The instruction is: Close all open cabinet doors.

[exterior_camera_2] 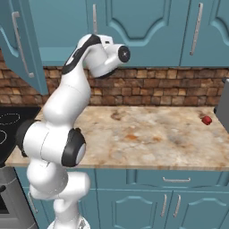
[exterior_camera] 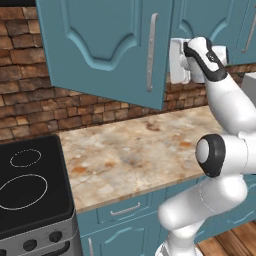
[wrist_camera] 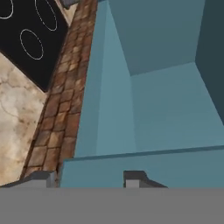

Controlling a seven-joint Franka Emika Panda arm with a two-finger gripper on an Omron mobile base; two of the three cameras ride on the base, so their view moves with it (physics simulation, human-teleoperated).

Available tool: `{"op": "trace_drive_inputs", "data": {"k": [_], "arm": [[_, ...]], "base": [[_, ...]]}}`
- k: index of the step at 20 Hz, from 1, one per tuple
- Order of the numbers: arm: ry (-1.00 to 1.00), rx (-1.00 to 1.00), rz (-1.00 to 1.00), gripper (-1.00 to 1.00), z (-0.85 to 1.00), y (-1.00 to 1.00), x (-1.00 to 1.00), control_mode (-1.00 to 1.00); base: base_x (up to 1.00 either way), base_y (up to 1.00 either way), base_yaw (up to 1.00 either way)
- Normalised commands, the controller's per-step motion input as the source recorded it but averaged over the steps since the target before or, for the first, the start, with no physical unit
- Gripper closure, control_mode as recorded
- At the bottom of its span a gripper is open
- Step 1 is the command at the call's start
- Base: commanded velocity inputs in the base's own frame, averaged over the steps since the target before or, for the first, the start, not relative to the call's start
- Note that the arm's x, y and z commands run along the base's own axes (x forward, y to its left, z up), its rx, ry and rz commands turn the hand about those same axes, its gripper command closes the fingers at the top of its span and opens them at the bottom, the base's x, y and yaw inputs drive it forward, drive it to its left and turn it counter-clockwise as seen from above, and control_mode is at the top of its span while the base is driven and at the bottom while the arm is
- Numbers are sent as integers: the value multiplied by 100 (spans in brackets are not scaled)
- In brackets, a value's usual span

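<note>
Teal cabinet door (exterior_camera: 107,47) is swung open to the left of the end effector (wrist_camera: 89,179), whose fingers are spread apart, empty, facing the cabinet interior (wrist_camera: 170,100).

A tall teal-blue wall-cabinet door with a raised arched panel and a long silver bar handle (exterior_camera: 105,45) stands swung out over the marbled beige stone desk (exterior_camera: 135,150), forward of the red-brown brick back wall (exterior_camera: 30,95). To its right hang the shut teal wall-cabinet doors (exterior_camera_2: 143,29), flush in a row above the brick. The white robot arm (exterior_camera_2: 67,116) rises in front of the desk, its upper end up beside the open door. A black glass cooktop with white ring marks (exterior_camera: 27,182) lies at the desk's left end. A small red object (exterior_camera_2: 206,120) sits on the desk far to the right. Teal drawers with short horizontal handles (exterior_camera_2: 176,180) run under the desk's front edge.
</note>
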Motion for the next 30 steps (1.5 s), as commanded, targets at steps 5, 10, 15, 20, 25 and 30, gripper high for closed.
{"op": "trace_drive_inputs", "data": {"k": [5, 10, 15, 20, 25, 30], "arm": [[0, -9, 6, -100, -64, 12, 26, -100], [0, -13, 10, -100, -95, 18, 1, -100], [0, -9, 10, -100, -86, 12, 0, -100], [-2, -9, 7, -100, -30, 7, -28, -100], [-10, -14, 6, -100, 20, 0, -95, -100], [-15, -19, 2, -100, 30, 8, -100, -100]], "base": [[0, 0, 0], [0, 0, 0], [0, 0, 0], [0, 0, 0], [0, 0, 0], [0, 0, 0]]}}
